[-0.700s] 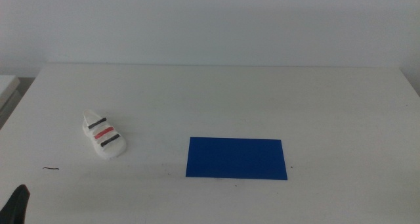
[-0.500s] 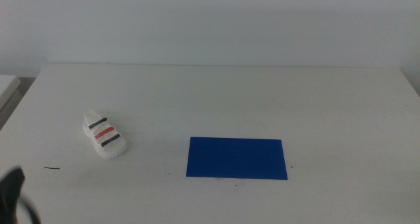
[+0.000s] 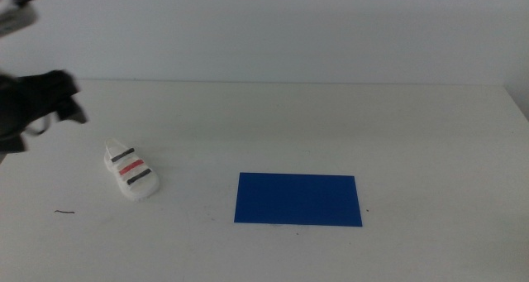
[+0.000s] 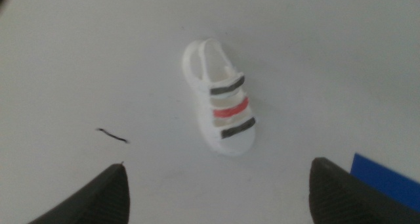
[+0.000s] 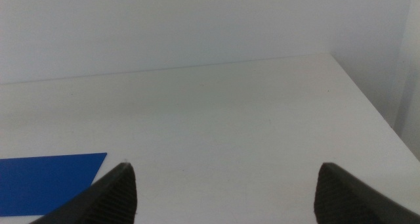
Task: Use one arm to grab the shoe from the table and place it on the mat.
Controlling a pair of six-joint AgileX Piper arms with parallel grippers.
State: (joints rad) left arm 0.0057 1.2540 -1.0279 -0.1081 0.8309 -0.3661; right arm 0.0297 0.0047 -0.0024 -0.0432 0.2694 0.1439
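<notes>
The white shoe (image 3: 131,171) with two dark straps and a red one lies on the left of the white table (image 3: 331,125). The dark blue mat (image 3: 297,199) lies flat near the middle, to the shoe's right. My left arm comes in from the upper left; its gripper (image 3: 68,102) hangs above the table, behind and left of the shoe. In the left wrist view the shoe (image 4: 220,109) lies between and beyond the open, empty jaws of my left gripper (image 4: 218,168). My right gripper (image 5: 224,166) is open and empty, out of the middle view.
A small dark mark (image 3: 64,212) lies on the table in front and left of the shoe; it also shows in the left wrist view (image 4: 113,136). A mat corner (image 4: 387,175) shows there too. The right wrist view shows the mat's end (image 5: 46,175).
My left arm has swung up from the picture's bottom left corner to the upper left, now above the table behind the shoe. The shoe and the mat have not moved.
</notes>
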